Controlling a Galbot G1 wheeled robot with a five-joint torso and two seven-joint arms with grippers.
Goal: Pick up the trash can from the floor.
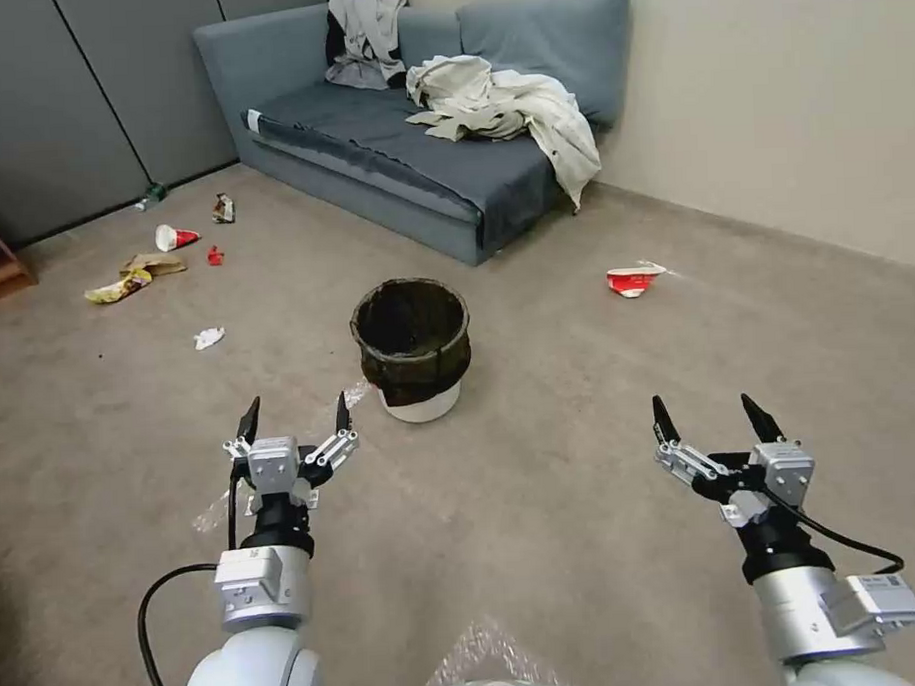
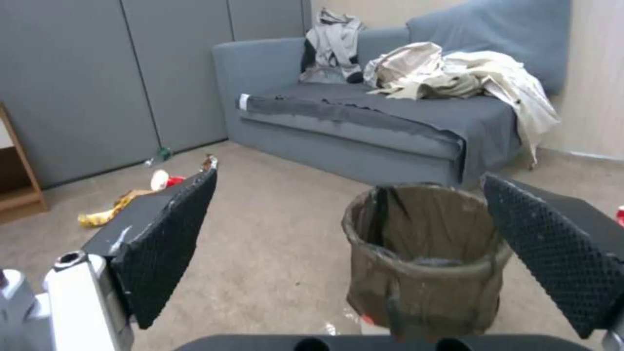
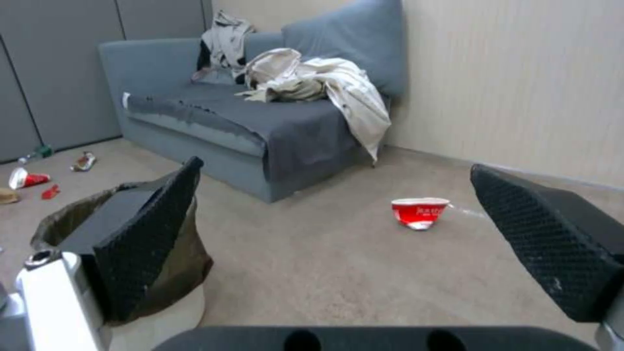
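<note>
Fingers spread wide on both arms, the left gripper (image 1: 294, 417) and the right gripper (image 1: 708, 420) hang above the floor (image 1: 543, 500) with nothing held, each short of the trash can (image 1: 413, 348). That small white bin, its dark bag folded over the rim, stands upright on the carpet ahead of the robot, nearer the left arm than the right and in front of a grey sofa (image 1: 390, 135) draped with clothes. From the left wrist, the trash can (image 2: 426, 258) sits between the two black ribbed fingers (image 2: 170, 243) but farther off; from the right wrist, it (image 3: 163, 273) shows off to one side, partly behind one finger (image 3: 146, 243). A crushed red cup (image 1: 630, 280) lies well apart to the right, with more litter (image 1: 140, 279) scattered far left. The step in hand appears to be the approach. A clean pick-up would likely mean closing in until the rim lies between the left gripper's pads, pinching wall and bag together, since the loose liner alone could slip or tear, then lifting straight so the light bin does not tip.
</note>
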